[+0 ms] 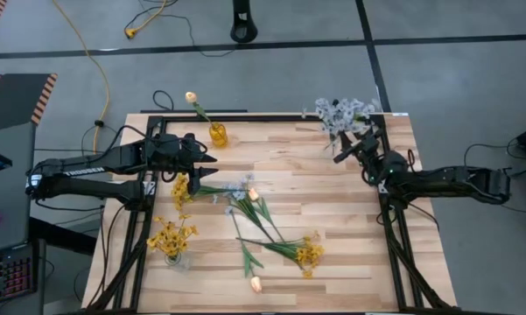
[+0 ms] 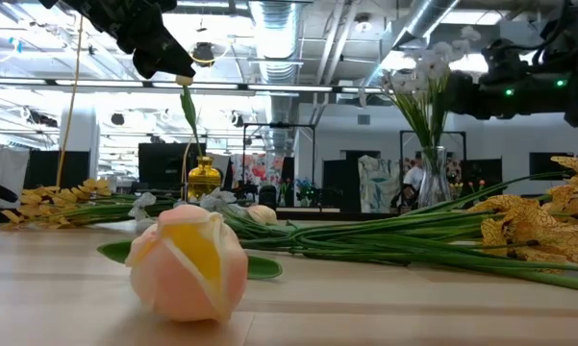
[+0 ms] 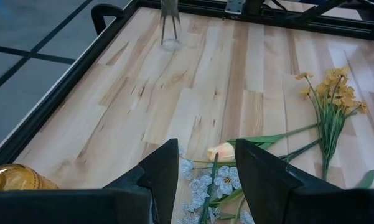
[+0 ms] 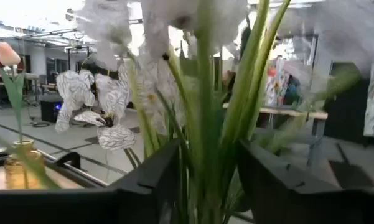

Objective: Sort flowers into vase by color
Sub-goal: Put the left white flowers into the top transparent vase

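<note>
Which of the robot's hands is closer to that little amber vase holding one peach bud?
The left hand, just beside the amber vase. The right hand is across the table, by the white-flower bunch.

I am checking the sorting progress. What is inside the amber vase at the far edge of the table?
The amber vase holds one green stem with a peach tulip bud on top. No other flower shows in it. The stem's lower end and the vase's bottom inside cannot be seen.
</note>
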Motion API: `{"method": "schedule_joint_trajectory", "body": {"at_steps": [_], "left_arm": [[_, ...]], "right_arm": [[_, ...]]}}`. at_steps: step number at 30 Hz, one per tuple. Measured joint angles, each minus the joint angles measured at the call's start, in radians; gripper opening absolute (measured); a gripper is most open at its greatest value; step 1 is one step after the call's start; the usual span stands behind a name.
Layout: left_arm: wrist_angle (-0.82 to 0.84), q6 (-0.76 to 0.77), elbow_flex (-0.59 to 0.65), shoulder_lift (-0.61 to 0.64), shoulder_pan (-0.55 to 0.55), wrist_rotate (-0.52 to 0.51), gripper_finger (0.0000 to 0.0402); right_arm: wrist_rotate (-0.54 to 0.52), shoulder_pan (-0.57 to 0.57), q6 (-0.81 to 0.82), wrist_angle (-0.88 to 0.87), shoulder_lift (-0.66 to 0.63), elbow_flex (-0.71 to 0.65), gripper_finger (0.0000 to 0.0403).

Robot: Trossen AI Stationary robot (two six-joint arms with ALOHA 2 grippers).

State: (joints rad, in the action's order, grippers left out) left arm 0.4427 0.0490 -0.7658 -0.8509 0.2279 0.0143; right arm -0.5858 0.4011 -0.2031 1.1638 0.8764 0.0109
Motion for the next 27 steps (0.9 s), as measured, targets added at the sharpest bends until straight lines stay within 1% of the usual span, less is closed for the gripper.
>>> {"method": "schedule_joint_trajectory", "body": {"at_steps": [5,9,12,16,21,27], "left_arm": [[0.000,0.000,0.000,0.000,0.000,0.000,0.0146],[0.000,0.000,0.000,0.000,0.000,0.000,0.0146],[0.000,0.000,0.000,0.000,0.000,0.000,0.0146],[0.001,0.000,0.000,0.000,0.000,0.001,0.0146],[0.004,0.000,0.000,0.000,0.000,0.001,0.0146],[0.014,0.000,0.000,0.000,0.000,0.001,0.0146]], "right_arm": [[0.000,-0.022,0.038,-0.037,0.000,0.000,0.0229],[-0.011,-0.053,0.038,-0.038,0.000,0.005,0.0239],[-0.076,-0.074,0.033,-0.060,0.000,0.022,0.0239],[-0.177,-0.108,-0.009,-0.131,0.000,0.061,0.0240],[-0.285,-0.156,-0.014,-0.281,0.000,0.132,0.0240],[-0.359,-0.208,-0.014,-0.472,0.000,0.227,0.0240]]}}
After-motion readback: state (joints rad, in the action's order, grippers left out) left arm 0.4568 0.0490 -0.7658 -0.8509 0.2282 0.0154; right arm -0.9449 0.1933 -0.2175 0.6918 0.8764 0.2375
